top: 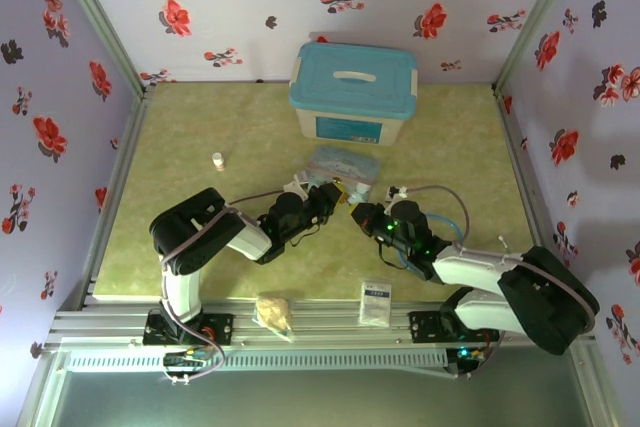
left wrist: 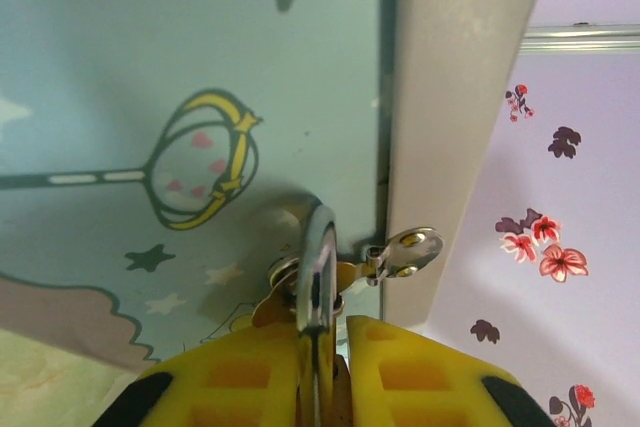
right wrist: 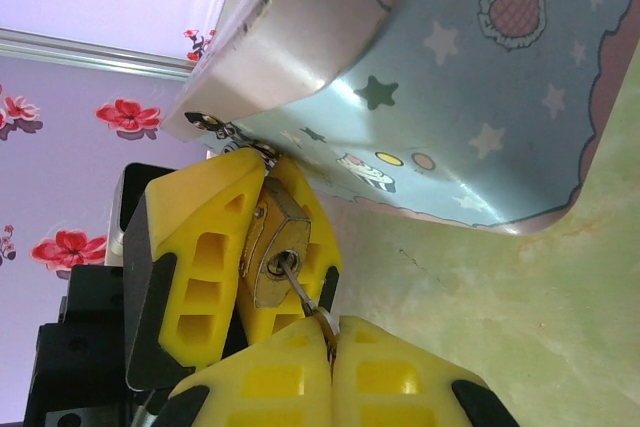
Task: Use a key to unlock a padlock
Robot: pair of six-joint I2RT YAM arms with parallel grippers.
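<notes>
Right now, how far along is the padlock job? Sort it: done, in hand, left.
Done: the left gripper clamps the padlock, and the key sits in the keyhole. In hand: the right gripper pinches the key, probably to turn it. Left: the shackle looks seated, so releasing it remains.

We are seeing the padlock [right wrist: 275, 247] showing dull brass metal, its shackle [left wrist: 318, 267] gleaming like polished steel, the key [right wrist: 302, 289] looking bare metal, the tin [right wrist: 450, 97] shining glossy, and the left pincer [left wrist: 325, 335] and right pincer [right wrist: 333, 347] wearing matt yellow plastic.
</notes>
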